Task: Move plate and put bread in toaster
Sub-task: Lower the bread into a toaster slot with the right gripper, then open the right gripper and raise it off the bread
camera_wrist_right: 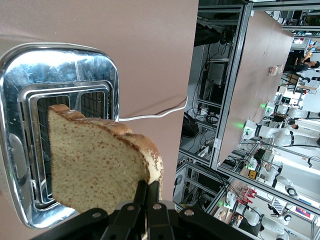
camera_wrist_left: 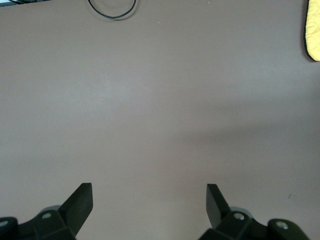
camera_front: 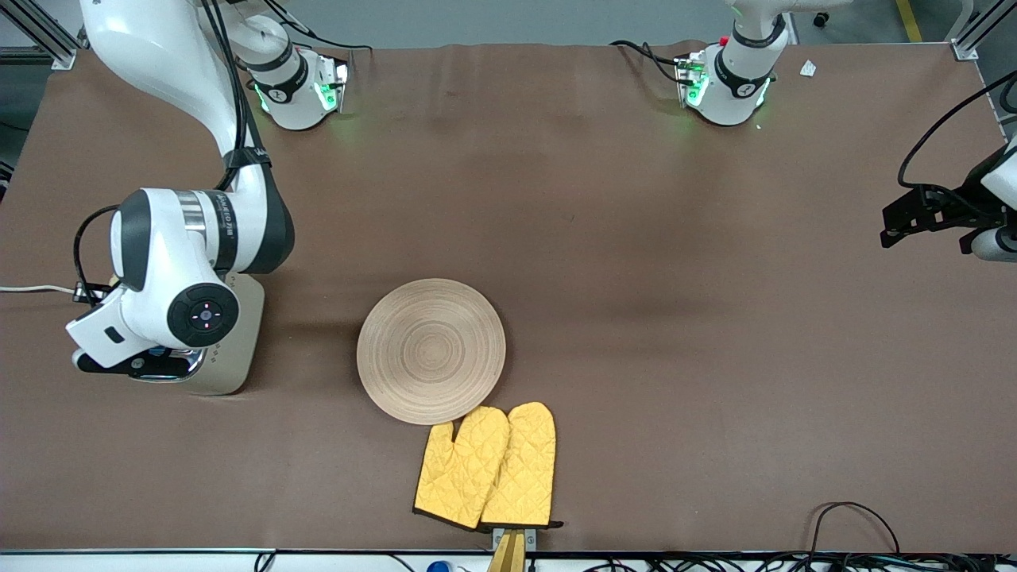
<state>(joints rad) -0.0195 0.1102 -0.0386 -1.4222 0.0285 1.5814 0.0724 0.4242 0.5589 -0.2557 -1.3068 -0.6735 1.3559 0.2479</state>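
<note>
The toaster (camera_front: 234, 357) stands toward the right arm's end of the table, mostly hidden under the right arm. In the right wrist view its chrome top (camera_wrist_right: 60, 65) and two slots show. My right gripper (camera_wrist_right: 148, 186) is shut on the bread (camera_wrist_right: 95, 170), pinching its crust edge. It holds the slice upright just above a slot. In the front view that gripper (camera_front: 159, 367) sits over the toaster. The wooden plate (camera_front: 431, 349) lies mid-table, empty. My left gripper (camera_front: 906, 222) waits open and empty at the left arm's end; it also shows in the left wrist view (camera_wrist_left: 149, 192) over bare table.
Two yellow oven mitts (camera_front: 489, 465) lie nearer the front camera than the plate, touching its rim; a corner of one shows in the left wrist view (camera_wrist_left: 314, 30). The toaster's white cord (camera_front: 32, 289) runs off the table's edge. A black cable loop (camera_front: 854, 520) lies near the front edge.
</note>
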